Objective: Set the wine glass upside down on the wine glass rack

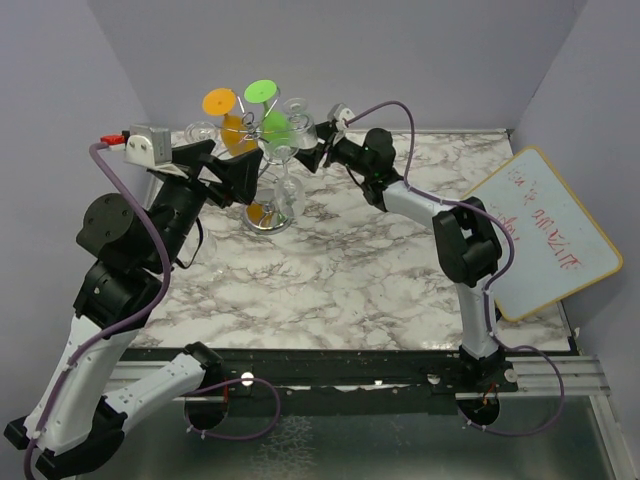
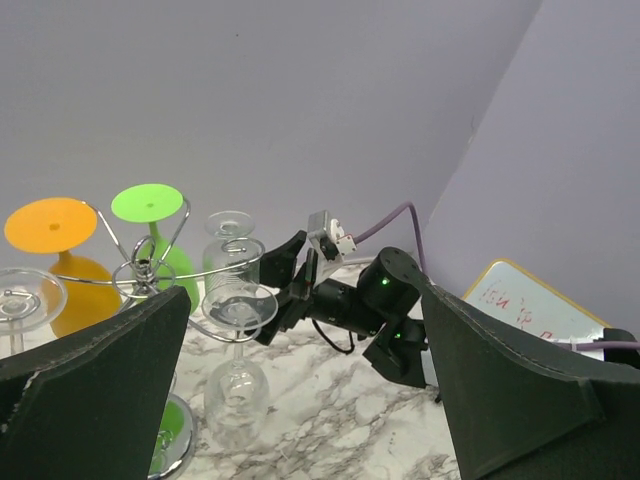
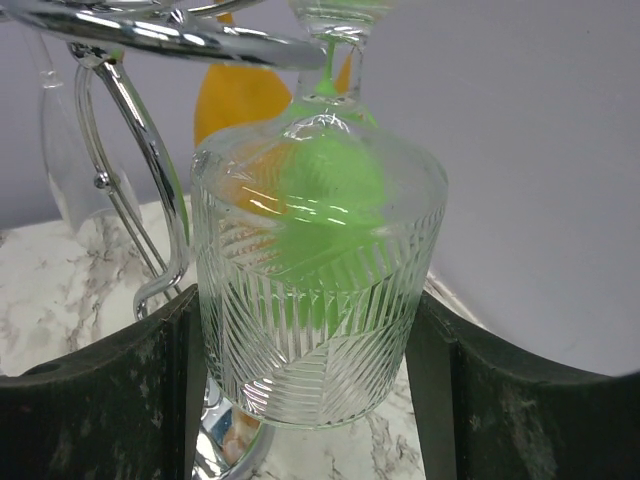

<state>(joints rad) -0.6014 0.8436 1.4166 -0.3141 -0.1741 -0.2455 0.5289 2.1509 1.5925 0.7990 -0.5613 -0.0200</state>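
The wine glass (image 3: 318,290), clear with ribbed sides, hangs upside down with its stem in a curled arm of the silver wine glass rack (image 3: 128,110). My right gripper (image 3: 305,400) has a finger against each side of its bowl. In the top view the glass (image 1: 298,125) is on the right side of the rack (image 1: 268,215), with the right gripper (image 1: 308,152) just right of it. My left gripper (image 1: 235,180) is open and empty, left of the rack's stem. In the left wrist view (image 2: 310,400) its jaws stand wide apart.
An orange glass (image 1: 232,120) and a green glass (image 1: 268,110) hang on the rack, and two more clear glasses show in the left wrist view (image 2: 237,385). A whiteboard (image 1: 545,230) leans at the table's right edge. Walls close the back and sides.
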